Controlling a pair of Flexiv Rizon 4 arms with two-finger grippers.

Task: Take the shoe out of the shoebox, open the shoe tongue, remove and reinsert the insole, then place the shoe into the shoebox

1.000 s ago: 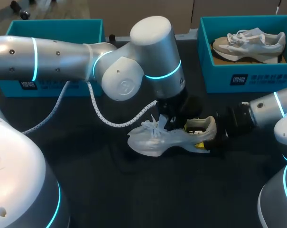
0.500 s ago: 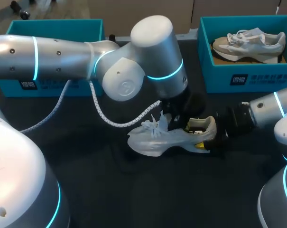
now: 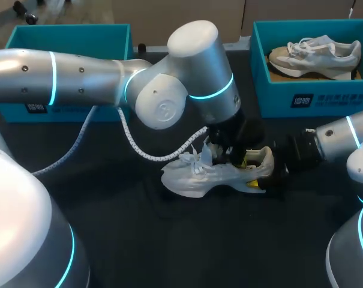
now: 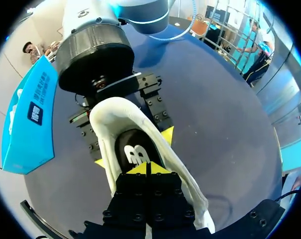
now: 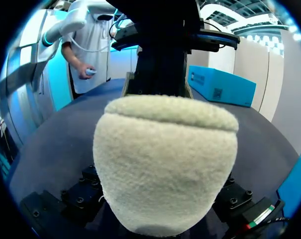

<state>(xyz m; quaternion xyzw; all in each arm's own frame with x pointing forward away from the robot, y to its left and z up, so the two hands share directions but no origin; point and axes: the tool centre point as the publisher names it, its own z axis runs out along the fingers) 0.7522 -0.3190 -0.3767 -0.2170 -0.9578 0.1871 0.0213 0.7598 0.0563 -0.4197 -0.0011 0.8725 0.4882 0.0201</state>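
Shoe [image 3: 199, 174], pale mesh with white laces, sits on its sole on the dark tabletop [image 3: 169, 240], and the right hand [image 4: 134, 148] is clamped on its heel, one yellow tip on each side. Fuzzy, rounded heel collar [image 5: 165, 159] bulges right in front of that hand. Left hand [image 4: 146, 169] points down into the opening, tips pressed together, just over the smooth black insole [image 4: 126, 147].

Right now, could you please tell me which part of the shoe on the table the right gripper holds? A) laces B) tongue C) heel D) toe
C: the right gripper clamps the heel of the shoe, a yellow tip on each side.
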